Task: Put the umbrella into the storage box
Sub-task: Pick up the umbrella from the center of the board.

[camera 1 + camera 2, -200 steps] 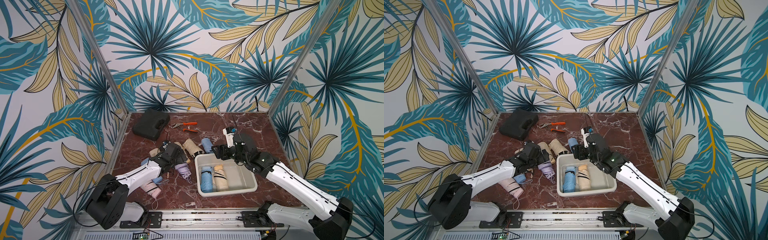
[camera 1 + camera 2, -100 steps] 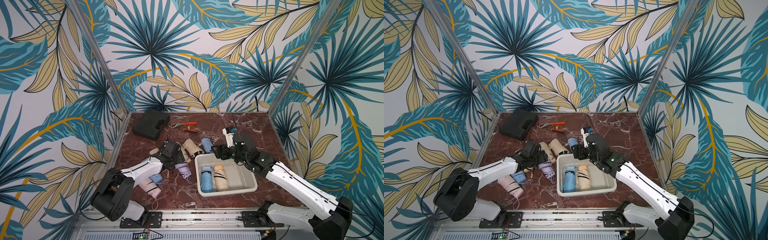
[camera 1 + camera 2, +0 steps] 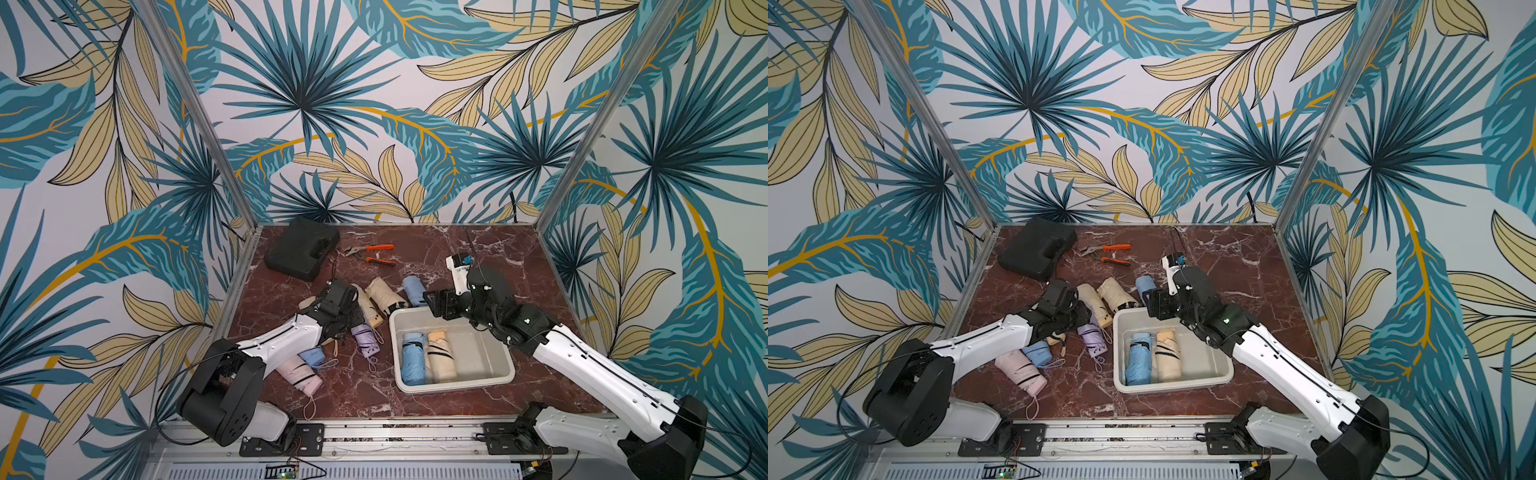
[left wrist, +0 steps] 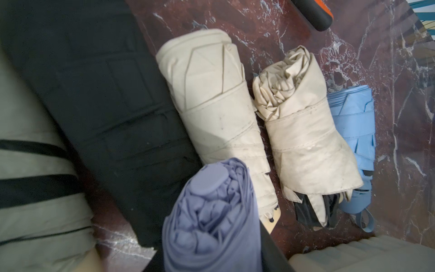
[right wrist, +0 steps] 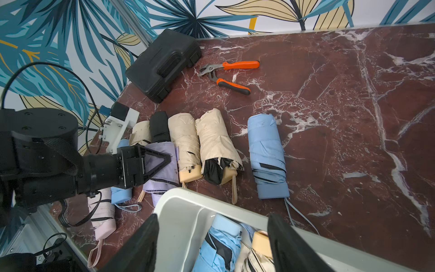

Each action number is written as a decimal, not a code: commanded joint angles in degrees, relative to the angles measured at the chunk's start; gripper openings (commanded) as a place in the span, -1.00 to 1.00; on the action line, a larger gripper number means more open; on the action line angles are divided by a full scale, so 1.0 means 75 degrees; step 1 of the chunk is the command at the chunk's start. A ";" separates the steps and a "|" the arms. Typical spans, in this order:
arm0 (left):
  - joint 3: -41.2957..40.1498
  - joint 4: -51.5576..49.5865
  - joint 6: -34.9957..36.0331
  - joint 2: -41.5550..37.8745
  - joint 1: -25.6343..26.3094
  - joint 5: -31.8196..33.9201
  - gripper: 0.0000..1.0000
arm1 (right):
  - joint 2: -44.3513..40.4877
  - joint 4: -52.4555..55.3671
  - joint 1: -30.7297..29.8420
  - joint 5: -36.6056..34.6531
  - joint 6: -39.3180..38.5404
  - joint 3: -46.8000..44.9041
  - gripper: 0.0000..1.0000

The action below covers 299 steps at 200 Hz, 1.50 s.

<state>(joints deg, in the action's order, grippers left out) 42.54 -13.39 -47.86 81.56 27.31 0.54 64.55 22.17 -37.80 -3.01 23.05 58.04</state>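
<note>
Now the left gripper (image 5: 161, 161) is sitting low in the heap of folded umbrellas at 9 o'clock from the storage box (image 3: 478, 353), its jaws standing narrowed around the lavender umbrella (image 4: 207, 223). Both top views are hiding those jaws under the wrist. The left wrist view is showing the lavender roll filling the gap, with one dark finger (image 4: 270, 247) pressing against its side, and the right wrist view is showing a triangular finger lying along that roll. That umbrella is lying on the marble table (image 3: 519, 257), just outside the box's 9 o'clock wall, not in it.

The right gripper (image 5: 213, 217) is hovering over the box's 11 o'clock corner with its jaws spread wide and nothing between them. Its wrist view is looking down past both fingers at a blue umbrella (image 5: 219, 247) and a cream umbrella (image 3: 440, 353) lying side by side inside the box; the top views are placing them against the 9 o'clock wall.

A black umbrella (image 4: 94, 94), largely hidden beneath the left arm from above, is showing in the left wrist view beside two beige umbrellas (image 4: 211, 99) and a light-blue umbrella (image 4: 353, 131). The top views and the right wrist view are taking in the pink umbrella (image 3: 299, 372) at 7 o'clock. A black case (image 3: 301, 253) and orange-handled pliers (image 3: 380, 247) are lying towards 11 and 12 o'clock
</note>
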 commanded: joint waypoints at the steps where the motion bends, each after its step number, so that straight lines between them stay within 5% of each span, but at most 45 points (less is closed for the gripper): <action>1: -0.0221 0.0078 -0.0103 -0.0421 -0.0026 -0.0112 -0.26 | -0.0146 -0.0017 0.0014 -0.0015 -0.0116 0.0085 0.50; 48: -0.0567 0.0058 -0.0280 -0.1120 -0.0028 -0.0008 -0.47 | -0.0264 -0.0013 0.0015 -0.0103 -0.0120 0.0101 0.50; 98: -0.0786 0.0083 -0.0396 -0.2197 -0.0041 0.0127 -1.00 | -0.0104 0.0034 0.0014 0.0140 -0.0055 0.0320 0.50; 172: -0.0158 -0.1102 -0.0474 -0.4295 -0.0067 0.1212 -1.00 | -0.0073 -0.0237 0.0016 0.0869 0.0425 0.0426 0.53; 230: 0.0338 0.0377 -0.0968 -0.4618 -0.0101 0.0817 -1.00 | 0.0382 -0.1956 -0.0013 0.2507 0.2303 0.0315 0.58; 299: 0.0319 0.3299 -0.2120 -0.4229 -0.0098 -0.0241 -1.00 | 0.1061 -0.4948 -0.0610 0.2442 0.3865 -0.0462 0.71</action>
<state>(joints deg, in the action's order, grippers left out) 42.59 -2.04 -59.68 49.60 26.89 1.78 71.00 -3.44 -41.39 14.83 46.74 57.06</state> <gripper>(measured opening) 0.367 0.844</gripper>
